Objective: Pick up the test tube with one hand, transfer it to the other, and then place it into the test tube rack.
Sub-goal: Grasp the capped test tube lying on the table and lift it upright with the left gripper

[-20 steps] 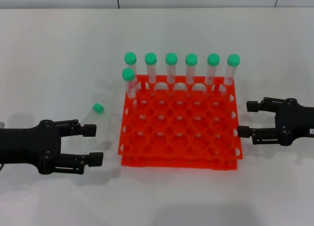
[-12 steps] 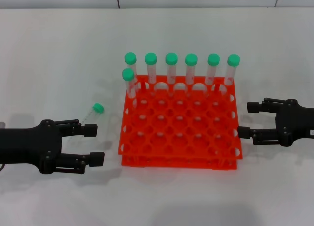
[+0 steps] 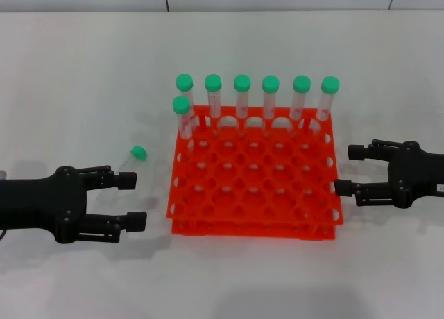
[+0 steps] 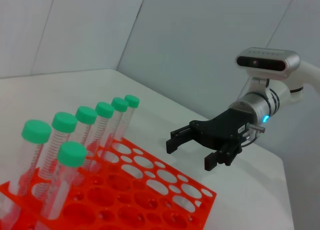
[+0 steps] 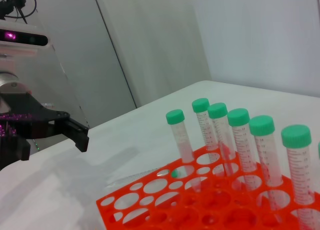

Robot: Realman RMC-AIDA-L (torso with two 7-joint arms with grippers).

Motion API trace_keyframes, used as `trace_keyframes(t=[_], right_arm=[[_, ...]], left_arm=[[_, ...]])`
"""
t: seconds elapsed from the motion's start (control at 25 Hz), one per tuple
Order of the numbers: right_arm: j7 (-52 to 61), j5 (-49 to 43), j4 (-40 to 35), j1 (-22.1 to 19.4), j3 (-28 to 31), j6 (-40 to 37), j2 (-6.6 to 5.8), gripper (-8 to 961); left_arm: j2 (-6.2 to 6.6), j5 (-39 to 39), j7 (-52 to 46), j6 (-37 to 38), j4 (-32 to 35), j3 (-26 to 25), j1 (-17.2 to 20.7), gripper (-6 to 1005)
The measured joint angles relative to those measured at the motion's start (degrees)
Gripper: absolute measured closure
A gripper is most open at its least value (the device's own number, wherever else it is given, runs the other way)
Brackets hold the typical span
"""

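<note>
The test tube point(image 3: 130, 159) lies on the white table left of the rack, green cap toward the rack. It shows faintly in the right wrist view point(image 5: 131, 177). My left gripper point(image 3: 132, 201) is open and empty, hovering well above the tube and not touching it. The orange-red test tube rack point(image 3: 208, 227) stands mid-table, also in the left wrist view point(image 4: 150, 192) and the right wrist view point(image 5: 165, 202). My right gripper point(image 3: 347, 169) is open and empty beside the rack's right edge. It shows in the left wrist view point(image 4: 192, 151).
Several green-capped tubes point(image 3: 241, 97) stand upright in the rack's back row, and one stands in the second row at the left point(image 3: 183, 116). The rest of the rack's holes are empty. A wall edge runs along the back of the table.
My left gripper has not visibly moved. The tube, the rack and my right gripper have not visibly moved.
</note>
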Motion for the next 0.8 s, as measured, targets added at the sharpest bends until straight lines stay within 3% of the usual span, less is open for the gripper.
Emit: trace_keyframes(t=[0.28,0.36,0.4,0.48,0.64,0.8], right_arm=[[0.0,0.0,-0.1,-0.1,0.2,-0.2,0.42,112],[0.0,0.1,-0.1,-0.1,0.7,-0.4,0.60,112],[0.0,0.1,-0.2,-0.1,1.1,-0.5,0.71,112],[0.1,0.2,-0.3,-0.1,1.4,-0.6,0.89,112],[0.3,1.0,-0.4,0.0,1.6,-0.6,1.04,112],[0.3,2.5,-0.5,0.0,1.6,-0.6,1.10,112]], left_arm=[[0.47,0.0,-1.3,0.0,0.4,0.0,0.1,137],[1.20,0.1,-4.1,0.0,1.5,-0.3,-0.3,137],[2.41,1.1,-7.7,0.4,3.0,-0.3,-1.0,137],[3.28,2.9,-10.6,0.8,4.4,-0.2,-1.6,137],[4.80,10.6,-19.0,1.3,7.4,-0.2,-4.4,137],[5.34,22.0,-25.5,1.1,8.3,-0.1,-8.8,138]])
